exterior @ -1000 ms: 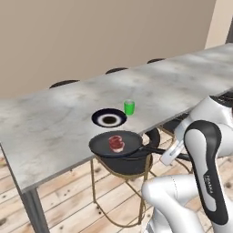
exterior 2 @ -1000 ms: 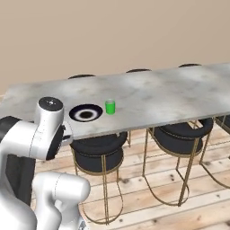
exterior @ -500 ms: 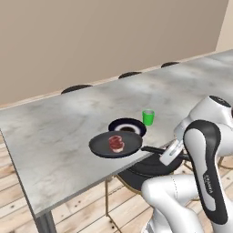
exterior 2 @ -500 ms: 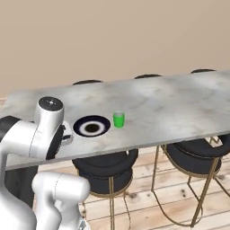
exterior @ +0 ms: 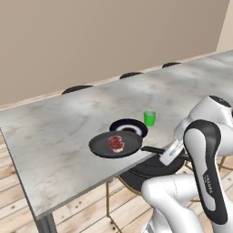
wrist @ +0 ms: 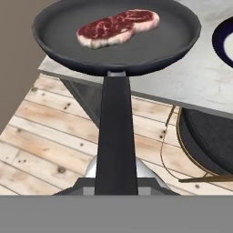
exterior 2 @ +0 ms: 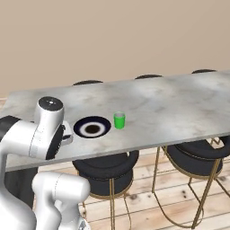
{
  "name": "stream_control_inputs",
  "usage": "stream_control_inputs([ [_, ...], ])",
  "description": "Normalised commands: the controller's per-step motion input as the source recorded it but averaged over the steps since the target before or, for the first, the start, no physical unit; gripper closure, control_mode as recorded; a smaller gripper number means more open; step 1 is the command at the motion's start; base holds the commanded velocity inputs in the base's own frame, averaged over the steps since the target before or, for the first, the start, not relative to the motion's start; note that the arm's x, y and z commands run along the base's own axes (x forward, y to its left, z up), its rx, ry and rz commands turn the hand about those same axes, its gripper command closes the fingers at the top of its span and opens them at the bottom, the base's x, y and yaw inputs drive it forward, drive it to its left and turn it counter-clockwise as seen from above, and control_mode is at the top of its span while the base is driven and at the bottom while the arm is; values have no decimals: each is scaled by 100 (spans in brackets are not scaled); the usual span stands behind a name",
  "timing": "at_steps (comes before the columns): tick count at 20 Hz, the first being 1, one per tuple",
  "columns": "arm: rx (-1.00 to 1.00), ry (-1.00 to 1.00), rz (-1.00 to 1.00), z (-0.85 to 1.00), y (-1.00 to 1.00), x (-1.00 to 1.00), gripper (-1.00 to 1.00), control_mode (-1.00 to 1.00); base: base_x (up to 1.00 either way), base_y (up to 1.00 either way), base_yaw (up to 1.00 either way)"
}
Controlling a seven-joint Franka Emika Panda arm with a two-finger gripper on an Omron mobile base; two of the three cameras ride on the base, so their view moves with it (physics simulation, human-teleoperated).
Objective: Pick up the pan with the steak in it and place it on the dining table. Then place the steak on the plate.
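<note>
Green cup [exterior: 149,118] just beyond plate [exterior: 129,126], black stools [exterior 2: 105,166] beneath tabletop [exterior: 59,123]. Hand [exterior: 169,152] clamped on handle of black pan [exterior: 115,144] above tabletop edge, marbled red steak [wrist: 118,27] inside.

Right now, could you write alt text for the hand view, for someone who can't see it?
A black frying pan holding a raw steak is gripped by its long handle, which runs down to the gripper. The pan sits over the edge of a marble dining table, with wooden floor and a dark stool below and a plate at right.
</note>
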Motion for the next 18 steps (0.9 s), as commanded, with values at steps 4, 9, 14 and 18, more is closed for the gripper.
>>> stream_control_inputs([
  [4,0,0,0,0,0,0,100,100,30,6,0],
  [9,0,0,0,0,0,0,100,100,16,3,0],
  [14,0,0,0,0,0,0,100,100,0,0,0],
  [18,0,0,0,0,1,5,100,-100,0,0,0],
])
